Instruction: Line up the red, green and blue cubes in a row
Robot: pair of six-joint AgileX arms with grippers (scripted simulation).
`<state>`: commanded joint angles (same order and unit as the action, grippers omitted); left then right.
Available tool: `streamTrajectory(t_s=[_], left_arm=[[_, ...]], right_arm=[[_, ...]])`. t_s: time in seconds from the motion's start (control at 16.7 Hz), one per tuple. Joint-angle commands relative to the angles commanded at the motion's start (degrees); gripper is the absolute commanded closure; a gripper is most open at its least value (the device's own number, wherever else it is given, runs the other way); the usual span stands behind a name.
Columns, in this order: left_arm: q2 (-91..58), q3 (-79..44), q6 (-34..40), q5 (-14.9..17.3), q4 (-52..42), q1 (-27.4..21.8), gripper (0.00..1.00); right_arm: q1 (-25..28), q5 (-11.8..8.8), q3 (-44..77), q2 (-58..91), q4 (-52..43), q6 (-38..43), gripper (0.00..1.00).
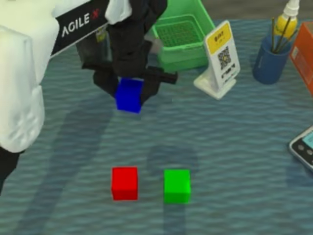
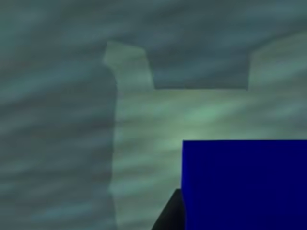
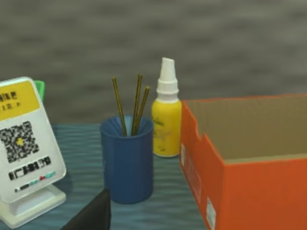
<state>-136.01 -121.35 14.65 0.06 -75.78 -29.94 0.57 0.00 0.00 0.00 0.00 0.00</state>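
Teal tabletop (image 1: 234, 147), seen from above: our left gripper (image 1: 129, 88) grips the blue cube (image 1: 129, 95) aloft, left of centre, behind the row. Red cube (image 1: 124, 183) and green cube (image 1: 176, 185) sit near, slightly apart. Risk: a skewed release knocks them or lands crooked. Our right gripper is out of view.

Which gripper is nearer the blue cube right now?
Left. The left gripper is closed on the blue cube, holding it behind the red cube and green cube. The right gripper is out of the top view, near the pen cup.
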Motion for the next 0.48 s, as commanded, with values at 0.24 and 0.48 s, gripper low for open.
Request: streamTrajectory(t_s=[0.24,0.48], left_arm=[[-0.62,-1.56,20.36,0.01,-2.04,-11.98,1.00],[-0.15,-2.62,35.85,-0.06,-3.15,-22.59,1.00]], right_arm=[[0.00,0.00,0.00,0.00,0.00,0.00,0.00],[0.00,0.00,0.00,0.00,0.00,0.00,0.00]])
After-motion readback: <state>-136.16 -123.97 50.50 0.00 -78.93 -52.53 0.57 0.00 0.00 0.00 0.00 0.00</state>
